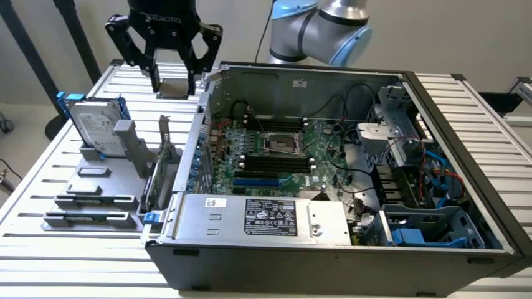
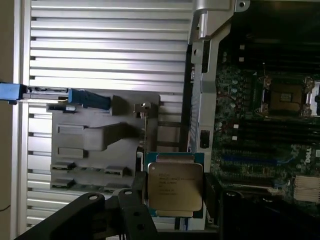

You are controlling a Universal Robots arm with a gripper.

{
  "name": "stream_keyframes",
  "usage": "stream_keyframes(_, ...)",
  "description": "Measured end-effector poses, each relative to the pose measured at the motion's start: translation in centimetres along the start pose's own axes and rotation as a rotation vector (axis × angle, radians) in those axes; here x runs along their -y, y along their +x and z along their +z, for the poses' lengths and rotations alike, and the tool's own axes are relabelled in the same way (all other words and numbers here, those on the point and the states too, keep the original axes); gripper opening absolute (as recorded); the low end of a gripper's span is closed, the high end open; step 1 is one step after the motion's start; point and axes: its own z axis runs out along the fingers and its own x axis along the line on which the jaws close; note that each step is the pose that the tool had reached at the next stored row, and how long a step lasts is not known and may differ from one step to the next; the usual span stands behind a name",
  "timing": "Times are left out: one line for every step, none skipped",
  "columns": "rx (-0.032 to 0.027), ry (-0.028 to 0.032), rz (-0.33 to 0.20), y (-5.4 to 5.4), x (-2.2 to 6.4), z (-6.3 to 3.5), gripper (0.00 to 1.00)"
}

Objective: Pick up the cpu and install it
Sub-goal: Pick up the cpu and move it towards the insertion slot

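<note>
The cpu [image 2: 174,186], a flat square chip with a silver top and a thin green rim, is clamped by its edges between my gripper's fingers [image 2: 137,197]. In the exterior view my gripper [image 1: 174,86] hangs above the slatted table behind the open computer case's left wall, shut on the cpu [image 1: 174,89]. The empty cpu socket [image 1: 283,144] with its metal frame sits mid-motherboard, well to the exterior view's right of the gripper. In the wrist view the socket [image 2: 286,96] lies beyond the case wall.
A grey parts holder [image 1: 91,193] on the table carries an upright hard drive [image 1: 96,124] with a blue frame. The open case [image 1: 332,249] holds a power supply [image 1: 275,218], cables and drive bays [image 1: 424,230]. Its tall left wall [image 1: 199,131] stands between gripper and motherboard.
</note>
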Motion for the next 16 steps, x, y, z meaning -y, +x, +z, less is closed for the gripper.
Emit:
stream_keyframes(-0.0004,-0.0001,0.0,-0.5,-0.04,-0.01,0.55)
stream_keyframes(-0.0005,-0.0005,0.0,-0.9,-0.08,0.0,0.55)
stream_keyframes(-0.0008,-0.0006,0.0,-1.4,-0.11,-0.01,0.55)
stream_keyframes(-0.0011,-0.0009,0.0,-1.8,-0.15,-0.01,0.55)
stream_keyframes(-0.0014,-0.0011,0.0,-2.3,-0.19,-0.01,0.55)
stream_keyframes(-0.0017,-0.0013,0.0,-2.7,-0.22,-0.01,0.55)
stream_keyframes(-0.002,-0.0014,0.0,-3.2,-0.26,-0.02,0.55)
stream_keyframes(-0.0022,-0.0018,0.0,-3.7,-0.3,-0.01,0.55)
stream_keyframes(-0.0025,-0.002,0.0,-4.1,-0.34,-0.01,0.55)
stream_keyframes(-0.0029,-0.0021,0.0,-4.6,-0.38,-0.02,0.55)
stream_keyframes(-0.0032,-0.0022,0.0,-5.0,-0.41,-0.01,0.55)
stream_keyframes(-0.0035,-0.0023,0.0,-5.5,-0.44,-0.01,0.55)
stream_keyframes(-0.0037,-0.0023,0.0,-5.9,-0.47,0.01,0.55)
stream_keyframes(-0.0039,-0.0024,0.0,-6.4,-0.5,0.04,0.55)
stream_keyframes(-0.0039,-0.0025,0.0,-6.9,-0.53,0.09,0.55)
stream_keyframes(-0.004,-0.0025,0.0,-7.3,-0.57,0.16,0.55)
